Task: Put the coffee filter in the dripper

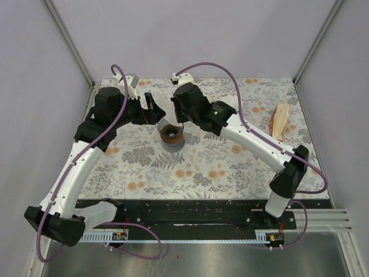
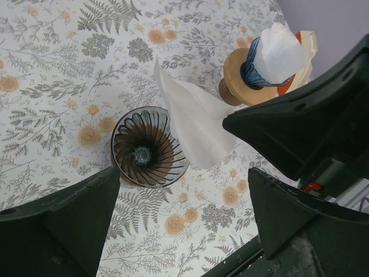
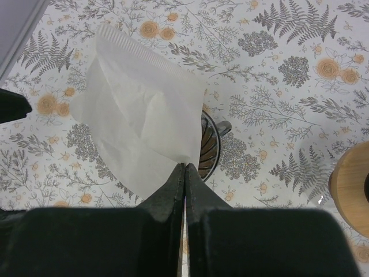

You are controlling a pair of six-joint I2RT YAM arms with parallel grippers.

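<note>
Dripper (image 2: 149, 147) stands upright on the floral-patterned table (image 1: 230, 167), roughly mid-table between the two arms. It is a clear ribbed cone on a brown base, and the left wrist view looks straight down its ribs to the dark centre hole. Coffee filter (image 3: 138, 127) is not yet in the dripper. It is held in the air at the dripper's side, with its broad crimped edge away from the pinch and the sheet partly spread. Right gripper (image 3: 184, 167) has its fingers pressed together on the filter's lower corner; in its own wrist view the two tips meet on the paper with no gap showing. From that view the filter covers most of the dripper, and only part of the rim and a handle stub show at the sheet's right edge. In the left wrist view the filter's lower end overlaps the dripper rim — cannot tell whether paper and glass touch. Left gripper (image 1: 150, 109) is spread wide and holds nothing; it hangs above the table with the dripper showing in the gap between its fingers. Second container-like item: a wooden stand (image 2: 236, 78) right of the table's middle, behind the right arm, well apart from the dripper, carrying a blue piece with white paper (image 2: 279, 52) over its top.
</note>
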